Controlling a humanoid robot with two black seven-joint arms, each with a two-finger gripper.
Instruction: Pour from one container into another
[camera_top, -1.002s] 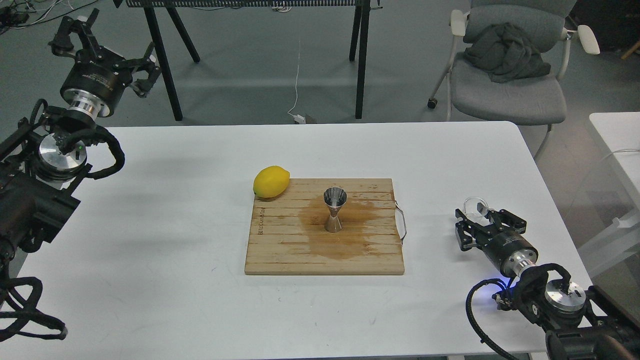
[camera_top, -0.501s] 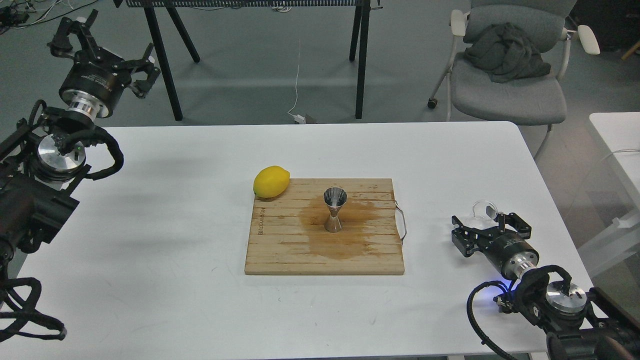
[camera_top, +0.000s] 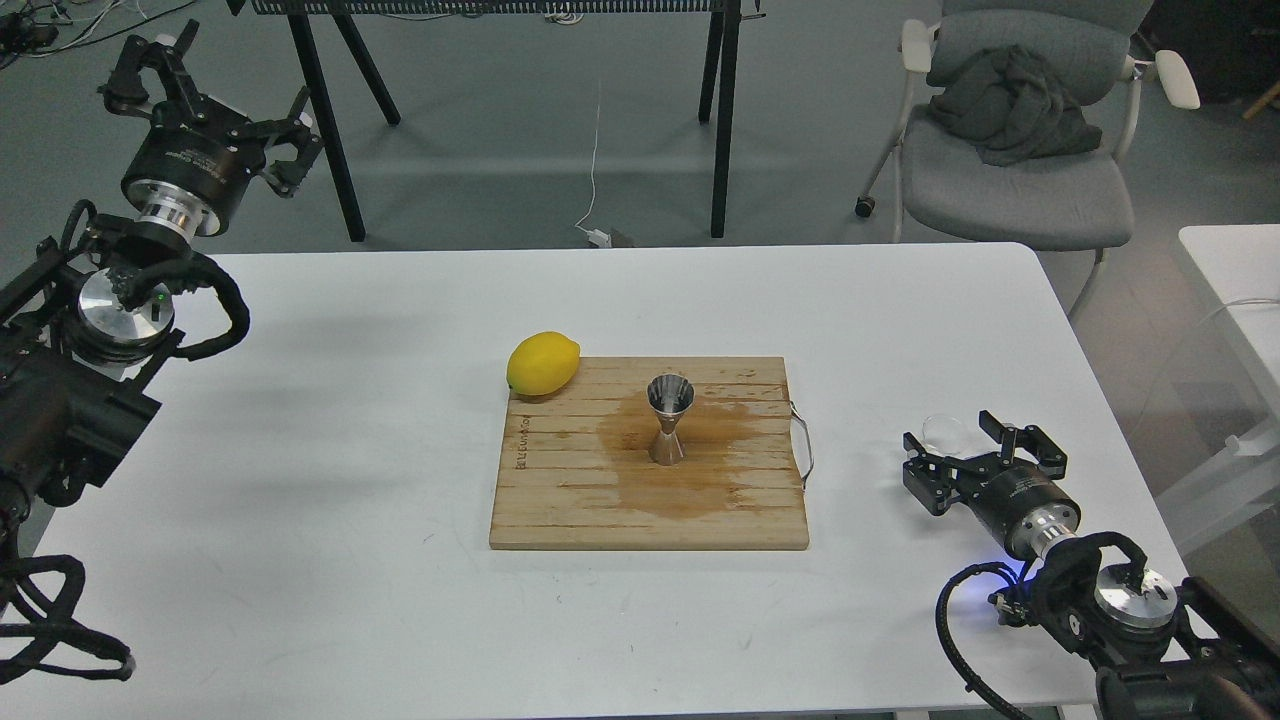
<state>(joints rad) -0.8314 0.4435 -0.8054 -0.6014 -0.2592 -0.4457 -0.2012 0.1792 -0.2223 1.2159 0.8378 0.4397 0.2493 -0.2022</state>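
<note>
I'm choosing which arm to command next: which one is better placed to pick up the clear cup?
The right. The right gripper is open, low over the table beside the clear cup. The left gripper is raised at the far left corner, well away from it.

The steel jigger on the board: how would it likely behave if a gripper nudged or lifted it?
The jigger stands upright on a narrow base with a wide cone on top, so a side nudge would probably tip it. Its polished steel looks slippery. It seems rigid and would likely roll in an arc on the wooden board.
</note>
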